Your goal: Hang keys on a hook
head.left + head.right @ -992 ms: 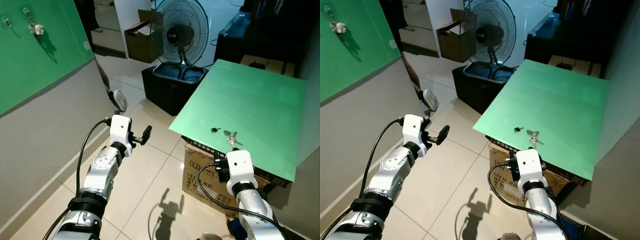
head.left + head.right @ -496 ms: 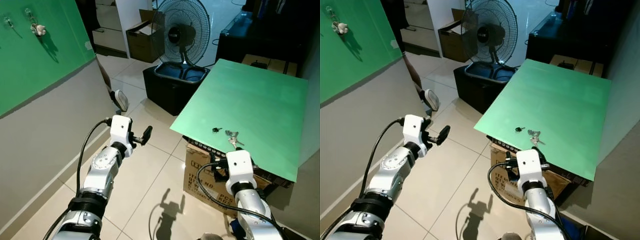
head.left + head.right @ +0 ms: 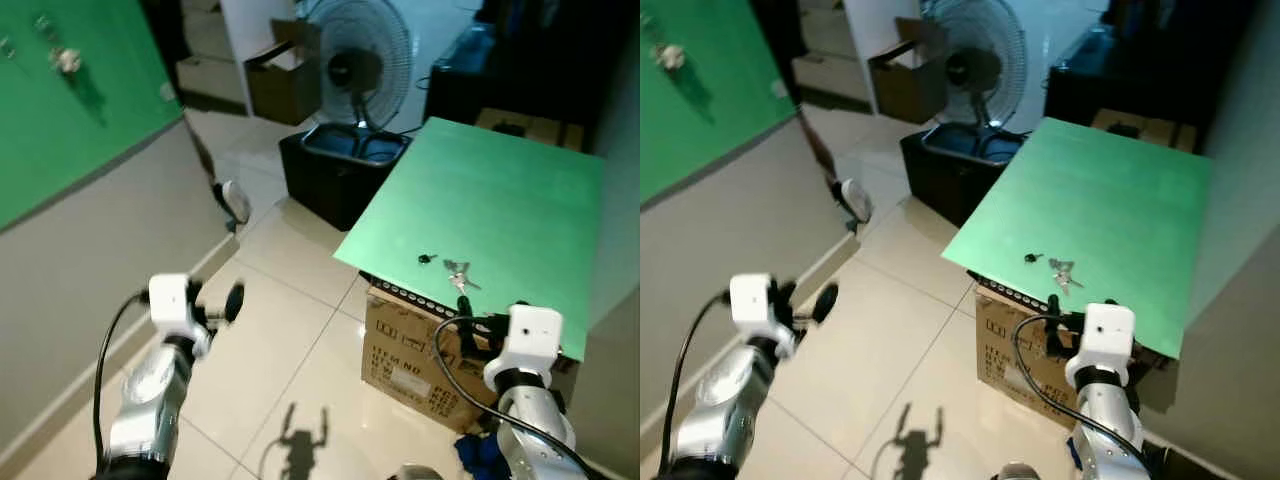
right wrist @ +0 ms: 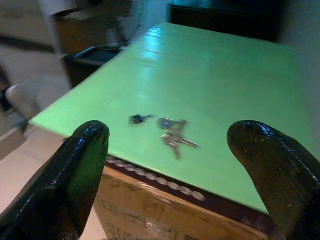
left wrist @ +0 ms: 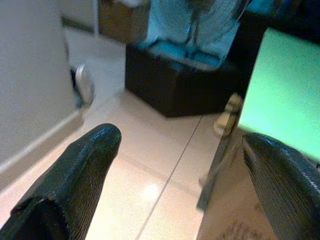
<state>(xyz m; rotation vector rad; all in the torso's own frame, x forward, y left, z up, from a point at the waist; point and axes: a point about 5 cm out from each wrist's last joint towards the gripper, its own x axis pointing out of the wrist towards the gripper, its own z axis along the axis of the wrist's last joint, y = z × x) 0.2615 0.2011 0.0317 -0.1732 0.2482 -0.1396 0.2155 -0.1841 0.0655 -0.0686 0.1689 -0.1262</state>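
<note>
A bunch of silver keys (image 3: 460, 272) lies near the front edge of a green board (image 3: 500, 190), with a small black fob (image 3: 428, 259) just to its left. My right gripper (image 3: 470, 318) hovers low in front of that edge, short of the keys, and its fingers (image 4: 75, 185) stand open around the keys (image 4: 172, 132) in the right wrist view. My left gripper (image 3: 232, 298) is open over the tiled floor, far from the keys. High on the green wall panel (image 3: 90, 110) at the left are hooks, one with a small pale object (image 3: 66, 60) hanging on it.
The green board rests on a cardboard box (image 3: 410, 355). Behind it stand a fan (image 3: 358, 65) on a black bin (image 3: 340, 165) and an open carton (image 3: 275, 85). A person's shoe shows at the grey wall's foot. Tiled floor (image 3: 290, 350) lies between wall and box.
My left arm has dropped lower and to the left. My right wrist has shifted right, nearer the board's front edge. The picture is blurrier now.
</note>
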